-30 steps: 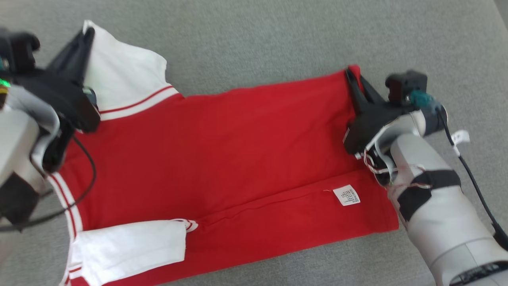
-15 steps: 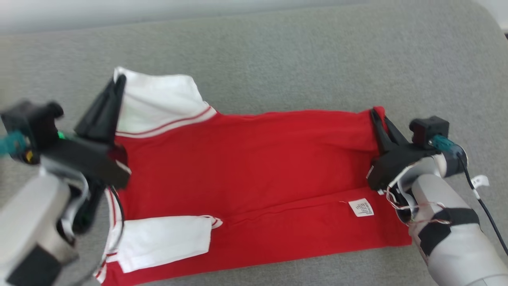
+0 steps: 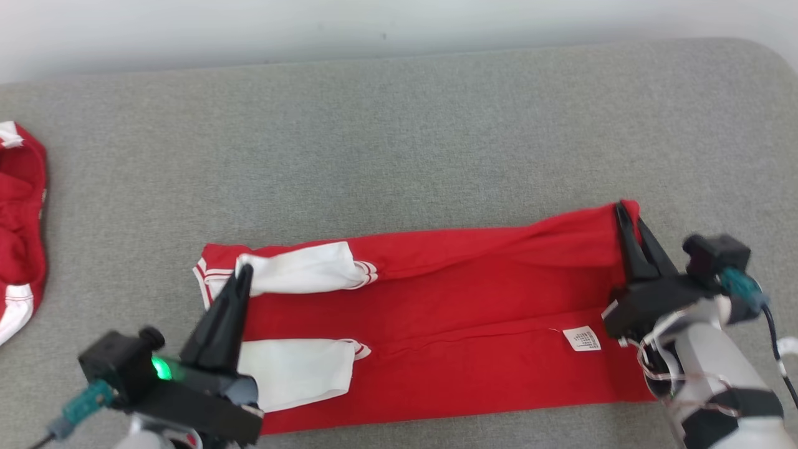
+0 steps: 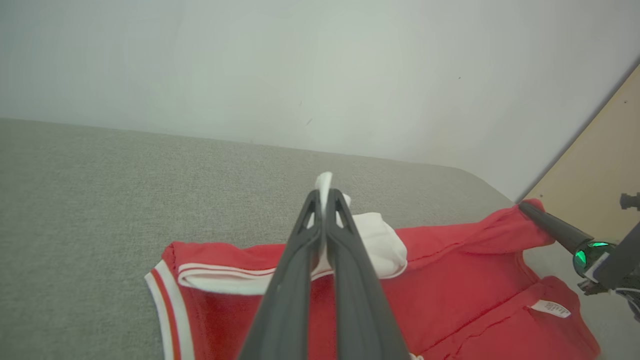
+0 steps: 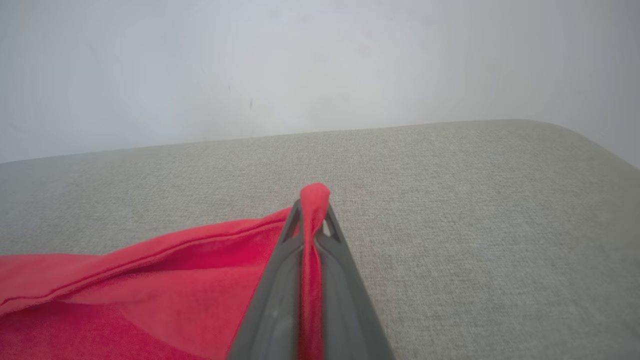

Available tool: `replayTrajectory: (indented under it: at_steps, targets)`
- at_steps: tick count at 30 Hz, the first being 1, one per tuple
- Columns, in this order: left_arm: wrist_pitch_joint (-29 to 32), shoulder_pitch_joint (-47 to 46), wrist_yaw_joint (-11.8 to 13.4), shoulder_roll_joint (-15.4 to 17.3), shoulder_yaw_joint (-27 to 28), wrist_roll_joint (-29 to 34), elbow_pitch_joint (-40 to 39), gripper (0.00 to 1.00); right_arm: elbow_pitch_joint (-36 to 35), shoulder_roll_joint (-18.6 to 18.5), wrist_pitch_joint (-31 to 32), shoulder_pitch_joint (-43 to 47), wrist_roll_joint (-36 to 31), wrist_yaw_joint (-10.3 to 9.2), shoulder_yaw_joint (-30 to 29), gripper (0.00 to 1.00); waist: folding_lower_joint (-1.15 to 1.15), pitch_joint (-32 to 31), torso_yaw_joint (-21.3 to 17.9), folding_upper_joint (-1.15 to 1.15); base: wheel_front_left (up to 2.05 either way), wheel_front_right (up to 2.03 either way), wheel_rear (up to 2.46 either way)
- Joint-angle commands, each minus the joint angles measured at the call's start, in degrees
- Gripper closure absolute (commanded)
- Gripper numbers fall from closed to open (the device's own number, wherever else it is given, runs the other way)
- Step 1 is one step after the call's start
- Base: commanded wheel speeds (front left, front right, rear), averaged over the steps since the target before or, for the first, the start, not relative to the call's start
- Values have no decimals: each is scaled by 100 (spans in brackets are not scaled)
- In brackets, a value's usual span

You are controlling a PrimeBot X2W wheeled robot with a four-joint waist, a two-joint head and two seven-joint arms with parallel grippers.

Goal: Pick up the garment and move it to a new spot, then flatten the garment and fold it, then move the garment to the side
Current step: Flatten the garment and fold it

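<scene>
Both arms have drawn the far edge of the garment (image 3: 474, 312) nearer; it lies narrower on the grey cushion (image 3: 399, 137). We clamp the left gripper (image 3: 244, 271) on its white sleeve (image 3: 305, 274), the right gripper (image 3: 623, 212) on a red corner (image 5: 315, 192). Folding seems underway; next, lay the edge flush, then release.

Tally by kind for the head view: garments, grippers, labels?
Red fabric garments with white trim: 2 (spread shirt; bunched garment at the left edge)
Dark two-finger grippers: 2 (left gripper; right gripper)
White care label: 1
Total: 5
</scene>
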Motion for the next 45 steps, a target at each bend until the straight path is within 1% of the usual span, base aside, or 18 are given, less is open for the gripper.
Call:
replayTrajectory:
  at_steps: [1,7,9,12,13,14,15,16,17,19,24,29,32,35,38,40,45]
  targets:
    - [-17,278,-40,-200,147,160,13,100,-292,19,-27,317,-49,-16,-124,100,1,-71,65,1,0,0,0]
    - [-17,827,-179,-631,652,385,156,100,-944,95,-26,988,-91,-16,-317,100,1,-173,50,1,0,0,0]
    - [-17,1016,-204,-769,852,479,198,100,-1031,124,-26,1147,-80,-16,-340,100,1,-211,11,1,0,0,0]
    - [-17,1248,-315,-972,1067,578,314,100,-1066,134,-27,1305,10,-16,-356,100,1,-265,-9,1,0,0,0]
    - [-17,1298,-348,-1056,1126,581,366,100,-1096,146,-27,1344,34,-16,-377,78,1,-283,-3,1,0,0,0]
    - [-17,1351,-390,-1114,1177,631,434,100,-1133,154,-27,1388,37,-16,-396,53,1,-298,-2,1,0,0,0]
    - [-17,1386,-407,-1146,1207,711,498,65,-1148,176,-27,1443,69,-16,-410,0,1,-312,-3,1,0,0,0]
    - [-17,1391,-435,-1198,1275,804,534,44,-1178,184,-27,1489,82,-15,-422,0,1,-326,1,1,0,0,0]
    - [-17,1410,-451,-1260,1340,883,585,0,-1203,181,-27,1520,92,-16,-436,0,1,-341,1,1,0,0,0]
    - [-17,1434,-483,-1310,1384,949,635,0,-1229,176,-27,1545,107,-15,-448,0,1,-353,0,1,0,0,0]
    - [-18,1526,-565,-1533,1737,1325,713,0,-1461,205,-26,1717,164,-15,-524,0,1,-415,-1,1,0,0,0]
    - [-18,1597,-612,-1757,2264,1901,570,0,-1455,135,-27,1796,199,-16,-565,0,1,-500,17,1,0,0,0]
    - [-18,1660,-635,-1865,2592,2333,467,0,-1299,116,26,1782,188,-15,-664,0,1,-560,39,1,0,0,0]
    - [-18,1697,-634,-2005,2923,2654,386,0,-1061,107,207,1734,190,-15,-765,0,1,-607,79,1,0,0,0]
    - [-18,1775,-643,-2100,3143,2981,370,0,-837,193,390,1685,229,-15,-828,0,1,-653,117,1,0,0,0]
    - [-18,1788,-652,-2167,3276,3105,391,0,-625,184,524,1670,191,-15,-821,0,1,-676,139,1,0,0,0]
    - [-18,1839,-668,-2270,3490,3458,513,0,-124,263,635,1498,170,-15,-774,0,1,-702,199,1,0,0,0]
